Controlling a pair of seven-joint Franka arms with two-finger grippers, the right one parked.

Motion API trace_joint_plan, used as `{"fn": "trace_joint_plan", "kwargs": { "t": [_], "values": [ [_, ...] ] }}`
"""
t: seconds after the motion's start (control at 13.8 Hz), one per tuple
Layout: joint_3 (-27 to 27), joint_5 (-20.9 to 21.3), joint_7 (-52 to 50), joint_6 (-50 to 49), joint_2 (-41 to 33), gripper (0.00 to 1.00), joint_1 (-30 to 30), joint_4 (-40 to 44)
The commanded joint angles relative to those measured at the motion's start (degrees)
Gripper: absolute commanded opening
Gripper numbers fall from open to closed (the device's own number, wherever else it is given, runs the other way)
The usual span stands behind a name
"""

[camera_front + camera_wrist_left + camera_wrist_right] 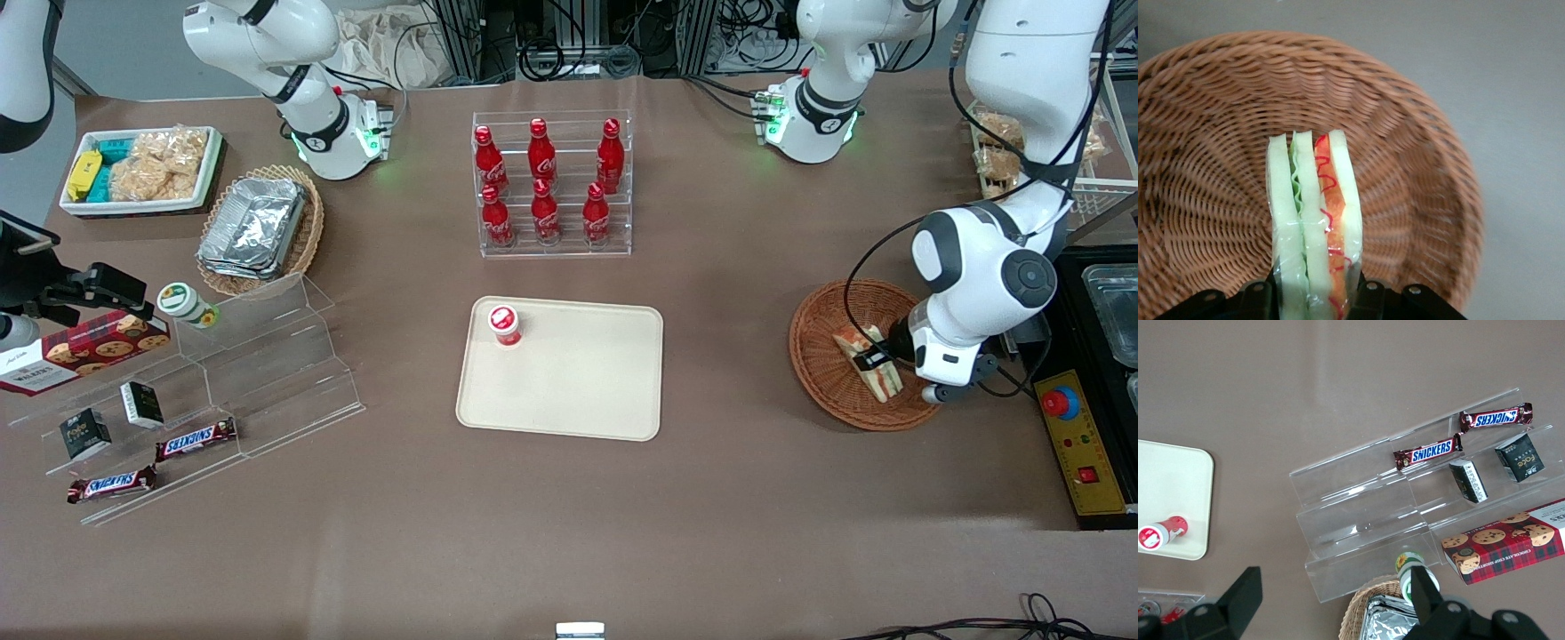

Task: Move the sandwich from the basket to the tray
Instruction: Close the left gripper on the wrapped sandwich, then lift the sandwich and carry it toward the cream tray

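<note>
Front view: gripper was down in the basket, at 3 o'clock from the tray. Wrist view: fingers were clamped on the sandwich, apparently above the basket floor. Step: grasp made. Next: lift clear, carry to tray, avoiding the red-capped bottle.

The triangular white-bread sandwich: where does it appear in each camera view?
Front view: triangular white-bread sandwich lies in the round reddish-brown wicker basket, the end effector on it.
Left wrist view: sandwich upright, clamped.
Right wrist view: not in it.
Shared landmark: the basket.
</note>
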Motion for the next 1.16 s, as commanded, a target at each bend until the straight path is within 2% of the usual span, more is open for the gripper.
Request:
{"fn": "trace_joint_plan", "kwargs": {
  "t": [0.0, 0.22, 0.44, 0.65, 0.87, 1.09],
  "values": [
    [-0.19, 2.7, -0.85, -15.39, -10.5, 0.39, -2.71, 5.05],
    [-1.24, 2.8, -0.94, -35.88, -14.66, 0.38, -5.71, 19.18],
    [-7.63, 2.71, -3.73, -46.56, -14.75, 0.37, -6.42, 29.75],
    [-18.26, 2.89, -12.6, -46.49, -13.97, 0.37, -6.42, 33.63],
    [-25.92, 4.02, -16.4, -43.34, -8.27, 0.36, -6.5, 36.28],
    [-27.96, 6.22, -17.46, -35.35, -0.63, 0.37, -8.16, 36.28]
  ]
}}
